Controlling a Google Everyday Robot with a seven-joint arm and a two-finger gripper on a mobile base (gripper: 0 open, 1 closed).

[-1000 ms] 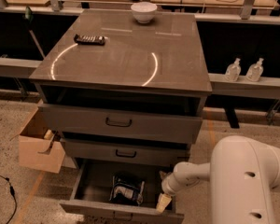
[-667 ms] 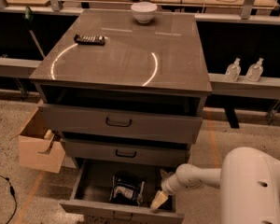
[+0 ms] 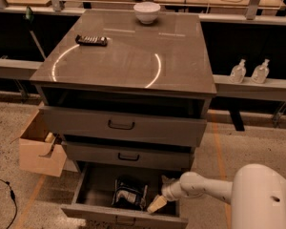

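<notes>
Camera view: note that the bottom drawer (image 3: 109, 213) of the grey cabinet (image 3: 128, 56) is pulled well out, while the middle drawer (image 3: 127, 156) and the top drawer (image 3: 121, 125) stand further back. This staggering leaves the bottom compartment exposed from above, which is probably why the arm (image 3: 205, 187) can enter it from the right.

Locate the gripper (image 3: 158, 203) inside the bottom drawer, low at the front right, just beside the dark snack bag (image 3: 128, 193). The gripper is fully open, but you cannot tell whether it has contact with the bag; it appears to hold nothing. The bag lies flat on the drawer floor, near the middle, and seems to be the only item in there.

Observe on the cabinet top a white bowl (image 3: 147, 12) at the rear edge and a dark remote control (image 3: 91, 40) at the rear left, both well apart from the gripper. Two clear pump bottles (image 3: 238, 71) stand on the ledge to the right; an open cardboard box (image 3: 40, 151) sits on the floor at left.

Markings: pale print shows on the bag, but none of it is legible. No brand or label can be read elsewhere.
</notes>
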